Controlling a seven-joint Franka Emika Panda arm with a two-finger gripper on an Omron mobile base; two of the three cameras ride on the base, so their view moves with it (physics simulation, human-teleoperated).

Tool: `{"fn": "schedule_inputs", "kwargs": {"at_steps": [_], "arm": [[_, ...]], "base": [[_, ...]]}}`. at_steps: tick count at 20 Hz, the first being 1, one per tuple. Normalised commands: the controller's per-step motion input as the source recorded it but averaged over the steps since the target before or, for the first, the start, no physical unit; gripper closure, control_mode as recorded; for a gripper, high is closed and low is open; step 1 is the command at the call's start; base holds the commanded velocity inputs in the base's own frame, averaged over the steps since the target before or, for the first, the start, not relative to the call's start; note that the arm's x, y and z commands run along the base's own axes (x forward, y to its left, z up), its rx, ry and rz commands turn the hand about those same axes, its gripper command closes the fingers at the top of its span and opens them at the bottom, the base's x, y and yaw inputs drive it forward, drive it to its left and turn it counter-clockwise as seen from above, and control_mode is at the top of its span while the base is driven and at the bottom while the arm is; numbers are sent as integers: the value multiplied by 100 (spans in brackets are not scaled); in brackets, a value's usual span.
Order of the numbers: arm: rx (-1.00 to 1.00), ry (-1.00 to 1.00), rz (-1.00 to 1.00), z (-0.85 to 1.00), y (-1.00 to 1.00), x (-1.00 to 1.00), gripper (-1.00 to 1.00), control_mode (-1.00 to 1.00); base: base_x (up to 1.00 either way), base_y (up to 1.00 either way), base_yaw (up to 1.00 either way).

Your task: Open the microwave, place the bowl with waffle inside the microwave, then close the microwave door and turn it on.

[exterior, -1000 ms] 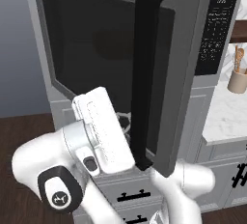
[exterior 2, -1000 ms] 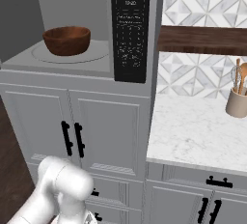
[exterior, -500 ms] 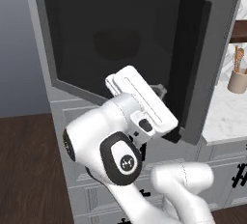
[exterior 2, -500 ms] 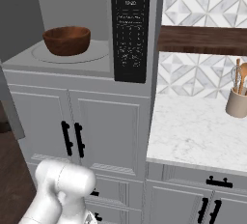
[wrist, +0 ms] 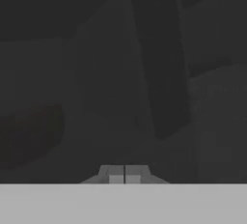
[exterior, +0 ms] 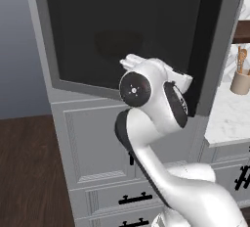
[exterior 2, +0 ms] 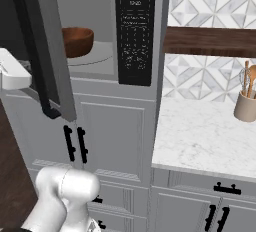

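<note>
The microwave [exterior 2: 107, 71] is built in above the cabinets, with its black control panel [exterior 2: 135, 31] to the right of the cavity. The reddish-brown bowl [exterior 2: 76, 41] stands on the turntable inside; its contents are not visible. The microwave door [exterior: 122, 35] is partly swung across the opening, and its black bar handle [exterior 2: 37, 51] faces out. My gripper [wrist: 124, 175] is shut with nothing in it, its tips close against the dark glass. My white hand [exterior 2: 12, 73] is at the door's outer face beside the handle. A faint reddish blur [wrist: 29, 136] shows through the glass.
A marble counter [exterior 2: 200, 136] runs to the right, with a beige utensil jar [exterior 2: 245, 107] on it below a dark wooden shelf [exterior 2: 210, 41]. Grey cabinet doors with black handles [exterior 2: 75, 143] are under the microwave. The dark wood floor [exterior: 24, 172] lies to the left.
The door has swung a good way toward the cavity and now shows at the left of the right base view. My arm has swung along with it, the hand staying against the door.
</note>
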Motion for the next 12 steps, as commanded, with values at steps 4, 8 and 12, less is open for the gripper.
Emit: {"fn": "schedule_inputs", "kwargs": {"at_steps": [4, 8, 12], "arm": [[8, 42, 51, 9, 0, 100, 100, -100], [4, 17, 54, -5, 0, 100, 100, -100], [0, -1, 57, -34, 0, 100, 100, -100]], "base": [[0, 0, 0], [0, 0, 0], [0, 0, 0]]}}
